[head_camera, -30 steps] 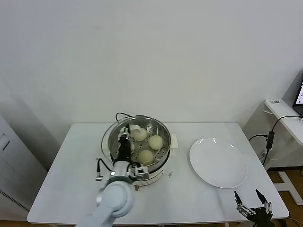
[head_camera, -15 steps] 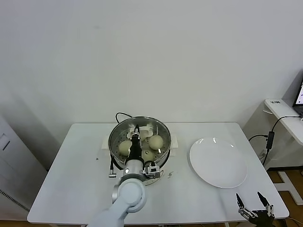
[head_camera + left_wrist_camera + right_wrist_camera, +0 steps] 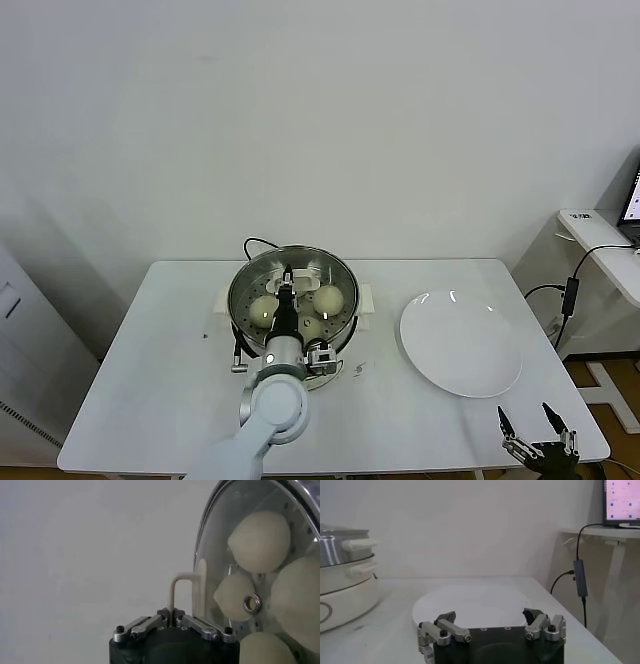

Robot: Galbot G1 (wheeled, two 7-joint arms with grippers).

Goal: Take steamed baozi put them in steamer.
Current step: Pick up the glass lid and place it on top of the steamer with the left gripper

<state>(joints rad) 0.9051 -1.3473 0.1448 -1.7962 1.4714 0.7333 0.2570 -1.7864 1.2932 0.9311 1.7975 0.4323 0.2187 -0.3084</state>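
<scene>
Left gripper point(image 3: 173, 613) is clamped on the white handle point(image 3: 181, 592) of the glass lid point(image 3: 240, 555) over the steamer point(image 3: 293, 291), baozi point(image 3: 259, 541) visible just beyond it through the glass, while the right gripper point(image 3: 490, 623) sits wide open by the plate point(image 3: 470, 604) on the counter point(image 3: 180, 350).

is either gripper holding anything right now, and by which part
The left gripper is shut on the round glass lid, gripping its white loop handle. The right gripper is open and empty.
</scene>
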